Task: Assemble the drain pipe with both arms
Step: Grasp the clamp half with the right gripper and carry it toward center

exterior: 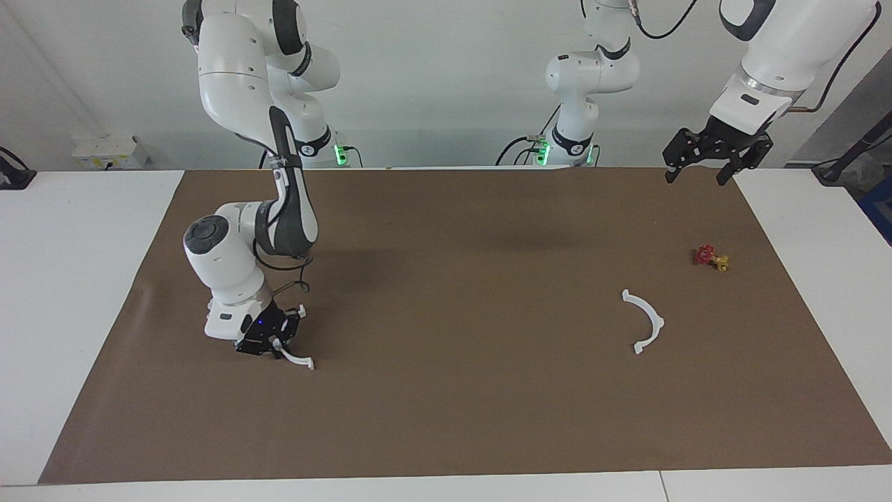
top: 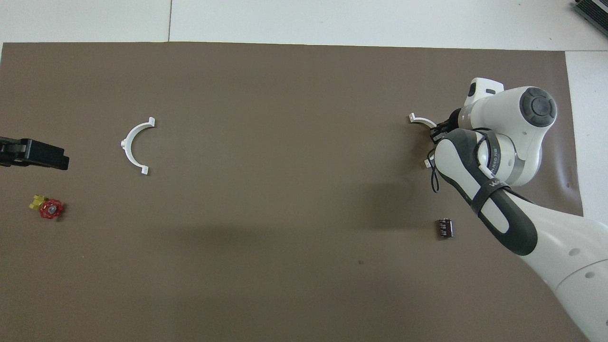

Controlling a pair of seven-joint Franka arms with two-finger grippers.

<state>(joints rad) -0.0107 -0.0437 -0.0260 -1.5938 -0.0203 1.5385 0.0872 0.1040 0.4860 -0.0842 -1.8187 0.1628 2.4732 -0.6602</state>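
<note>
My right hand (exterior: 273, 341) is clenched on one thin white plastic half-ring arc (exterior: 298, 360) near the bench's right-arm end; my left hand (exterior: 704, 166) hangs released, the other arc (exterior: 647, 321) lying untouched.

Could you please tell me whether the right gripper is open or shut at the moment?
Shut: the right gripper is down on the mat, its fingertips closed on the white half-ring there.

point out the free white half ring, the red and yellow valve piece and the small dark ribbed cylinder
thin white plastic half-ring arc (exterior: 654, 321), facing view, middle of its curve
small red and yellow valve piece (exterior: 706, 254), facing view, its red wheel
small dark ribbed cylinder (top: 445, 228), overhead view, centre of its body
</note>
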